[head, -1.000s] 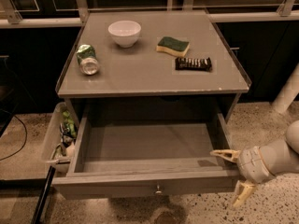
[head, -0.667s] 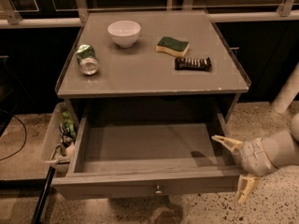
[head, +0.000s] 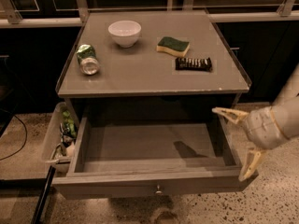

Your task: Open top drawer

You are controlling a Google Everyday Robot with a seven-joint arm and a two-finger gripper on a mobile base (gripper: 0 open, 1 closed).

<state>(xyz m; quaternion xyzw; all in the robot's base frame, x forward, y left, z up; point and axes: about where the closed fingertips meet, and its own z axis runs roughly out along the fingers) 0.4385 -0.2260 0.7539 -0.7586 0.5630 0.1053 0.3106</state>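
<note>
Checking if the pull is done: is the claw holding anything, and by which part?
Nothing. The claw is open beside the right end of the pulled-out drawer, away from its knob.

The gripper point(head: 229, 144) hangs low at the right, fingers point(head: 227, 114) spread wide apart, with the arm point(head: 285, 118) entering from the right edge.

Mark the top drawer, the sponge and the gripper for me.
top drawer point(head: 117, 186): camera view, on the left half of its front panel.
sponge point(head: 173, 45): camera view, on its green top face.
gripper point(head: 228, 144): camera view, midway between its open fingers, at the drawer's right side.
</note>
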